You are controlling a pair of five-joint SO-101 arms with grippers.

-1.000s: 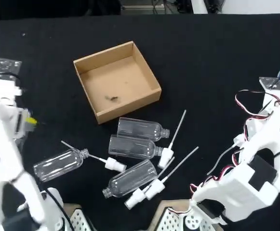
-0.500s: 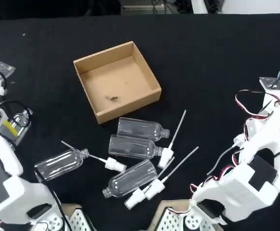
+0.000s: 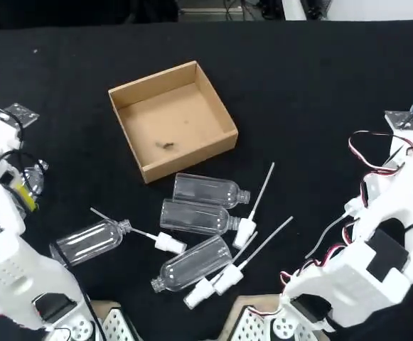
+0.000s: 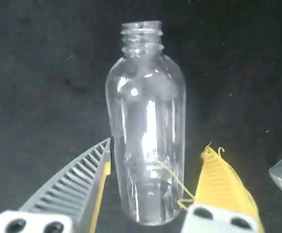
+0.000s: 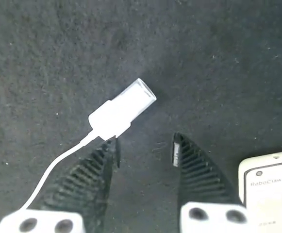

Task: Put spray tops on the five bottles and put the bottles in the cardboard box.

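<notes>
Right end effector: black fingers parted, nothing held. One spray top lies on the tabletop just beside a fingertip, its tube trailing back past that finger; a phone is near the other finger. Left end effector: grey and yellow fingers parted around the lower body of a clear bottle, its open neck pointing away; in the high view this sits at the tabletop's left side. Mid-tabletop in the high view are four clear bottles on their sides, uncapped. Nearest bottle: a top and a second top just beside it, tubes angled away to the right. Left bottle: apart from the rest, third top near its neck, tube crossing the neck. Middle bottle and far bottle: side by side, touching, necks to the right; fourth top just beside the middle bottle's neck, tube pointing away. Box: farthest, just beyond the far bottle, open side up, a dark speck on its floor.
</notes>
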